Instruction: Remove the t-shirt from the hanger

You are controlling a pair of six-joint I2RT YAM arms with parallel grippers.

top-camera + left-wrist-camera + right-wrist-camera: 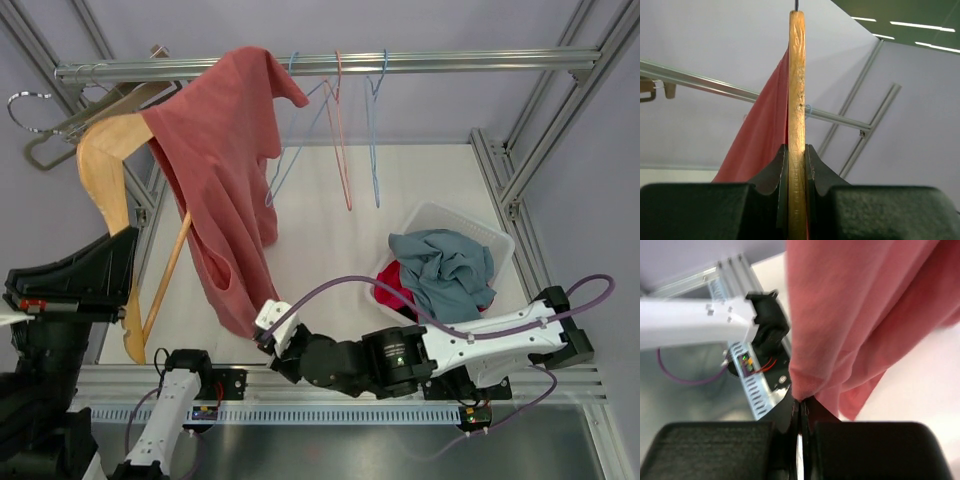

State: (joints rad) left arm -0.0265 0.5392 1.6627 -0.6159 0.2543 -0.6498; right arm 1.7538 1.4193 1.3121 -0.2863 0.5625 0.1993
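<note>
A salmon-red t-shirt (220, 170) hangs half off a wooden hanger (105, 150) that tilts away from the rail at the left. My left gripper (128, 262) is shut on the hanger's lower end. The left wrist view shows the hanger (796, 100) clamped edge-on between the jaws of that gripper (796, 160), with the t-shirt (760, 145) behind it. My right gripper (266, 326) sits at the shirt's lowest corner. In the right wrist view that gripper (801, 402) is shut on a pinch of the t-shirt (855, 315) hem.
A white basket (450, 215) at the right holds a grey-blue garment (445, 265) and a red one (395, 285). Thin wire hangers (340, 130) hang from the metal rail (450, 60). More hangers (55, 125) cluster at the rail's left end.
</note>
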